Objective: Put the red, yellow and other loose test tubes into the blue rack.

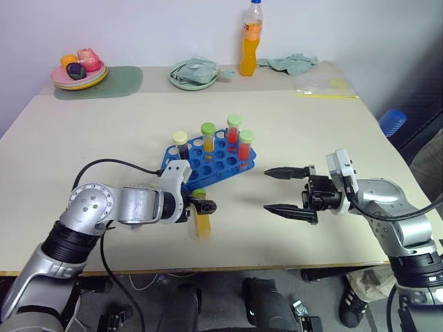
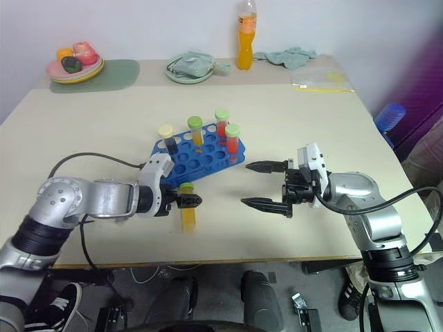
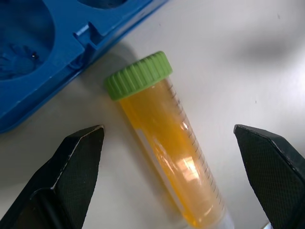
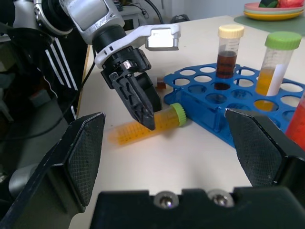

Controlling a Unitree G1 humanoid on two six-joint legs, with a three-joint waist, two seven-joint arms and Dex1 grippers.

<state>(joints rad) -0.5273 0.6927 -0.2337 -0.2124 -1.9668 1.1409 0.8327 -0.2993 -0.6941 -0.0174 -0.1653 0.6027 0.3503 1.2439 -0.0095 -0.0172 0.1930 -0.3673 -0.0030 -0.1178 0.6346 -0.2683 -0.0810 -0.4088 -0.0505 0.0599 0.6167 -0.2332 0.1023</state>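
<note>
A yellow test tube [image 1: 202, 221] with a green cap lies loose on the table just in front of the blue rack [image 1: 208, 162]. My left gripper [image 1: 201, 205] hangs open right over it, one finger on each side, touching nothing; the left wrist view shows the tube [image 3: 167, 143] between the fingertips [image 3: 86, 143]. In the rack stand a dark tube with a cream cap [image 1: 181, 144], a yellow tube [image 1: 208, 138] and two red tubes [image 1: 234, 131] with green caps. My right gripper [image 1: 267, 190] is open and empty to the right of the rack, pointing toward it.
Along the far edge are a plate of fruit [image 1: 78, 76] on a green mat [image 1: 121, 81], a plate with a cloth [image 1: 194, 73], an orange bottle [image 1: 252, 38], another cloth [image 1: 291, 63] and a plastic bag [image 1: 325, 86]. A black cable [image 1: 111, 166] loops over my left arm.
</note>
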